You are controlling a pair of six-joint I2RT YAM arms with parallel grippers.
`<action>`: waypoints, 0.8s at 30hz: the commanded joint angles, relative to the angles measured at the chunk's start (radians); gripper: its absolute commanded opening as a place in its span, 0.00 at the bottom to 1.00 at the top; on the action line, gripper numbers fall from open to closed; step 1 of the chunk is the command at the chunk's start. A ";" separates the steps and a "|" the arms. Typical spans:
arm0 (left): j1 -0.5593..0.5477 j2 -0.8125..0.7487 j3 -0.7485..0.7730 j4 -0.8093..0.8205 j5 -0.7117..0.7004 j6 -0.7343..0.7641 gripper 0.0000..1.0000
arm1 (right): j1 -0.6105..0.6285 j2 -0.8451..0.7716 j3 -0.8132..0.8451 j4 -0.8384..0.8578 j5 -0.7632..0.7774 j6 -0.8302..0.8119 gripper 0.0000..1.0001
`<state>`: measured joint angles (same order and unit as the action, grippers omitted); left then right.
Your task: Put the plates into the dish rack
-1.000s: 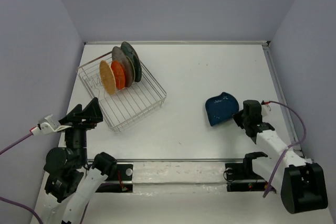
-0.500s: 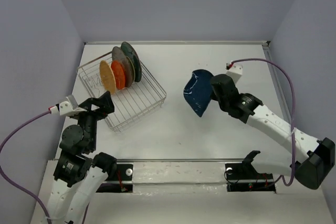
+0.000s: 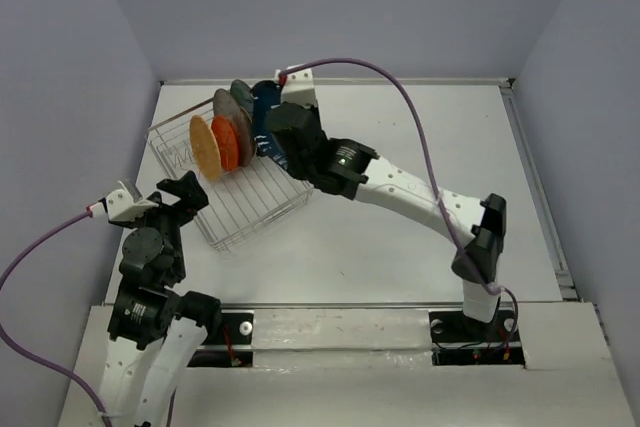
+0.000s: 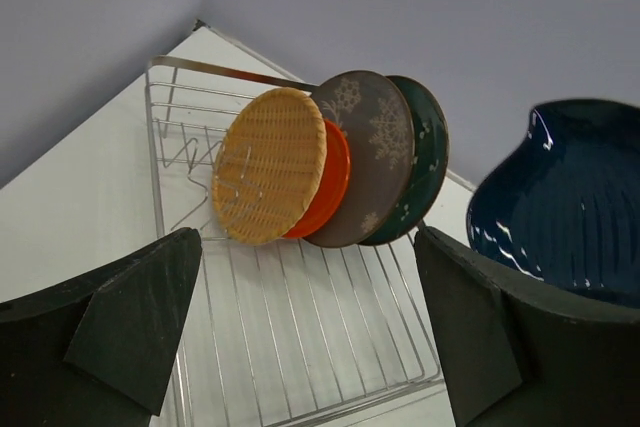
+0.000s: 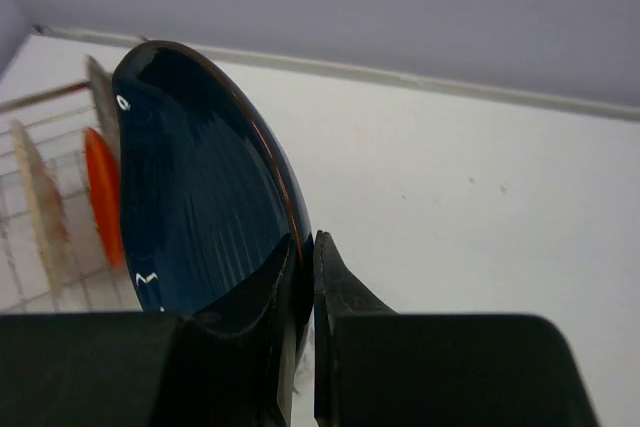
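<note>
The silver wire dish rack (image 3: 250,209) sits at the rear left of the table. On edge in it stand a tan woven plate (image 3: 204,147), an orange plate (image 3: 227,142), a grey patterned plate (image 3: 230,110) and a teal plate (image 3: 246,99). My right gripper (image 3: 276,143) is shut on the dark blue leaf-shaped plate (image 3: 264,125) and holds it upright just right of the teal plate, over the rack's far right side. Its fingers pinch the rim (image 5: 305,242). My left gripper (image 3: 182,199) is open and empty at the rack's near left side. No cream plate is in view.
In the left wrist view the four racked plates lean together at the back of the rack (image 4: 300,327), with the blue plate (image 4: 570,197) to their right. Purple walls close in the table on the left, rear and right.
My right arm lifted the blue plate off the table at the right and carried it left and back to the rack. My left arm shifted slightly toward the rack.
</note>
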<state>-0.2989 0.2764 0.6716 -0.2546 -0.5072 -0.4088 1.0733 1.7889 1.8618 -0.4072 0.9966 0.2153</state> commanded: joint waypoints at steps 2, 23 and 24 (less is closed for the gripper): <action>0.010 -0.025 0.060 -0.009 -0.155 -0.036 0.99 | 0.077 0.310 0.481 0.217 0.066 -0.290 0.07; -0.192 0.050 0.216 -0.097 -0.061 -0.149 0.99 | 0.134 0.376 0.438 0.580 -0.125 -0.326 0.07; -0.192 0.053 0.233 -0.103 -0.045 -0.163 0.99 | 0.134 0.351 0.388 0.602 -0.125 -0.329 0.07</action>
<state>-0.4850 0.2951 0.8154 -0.3405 -0.6529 -0.4862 1.2068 2.3371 2.3581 -0.0647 0.9020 -0.1421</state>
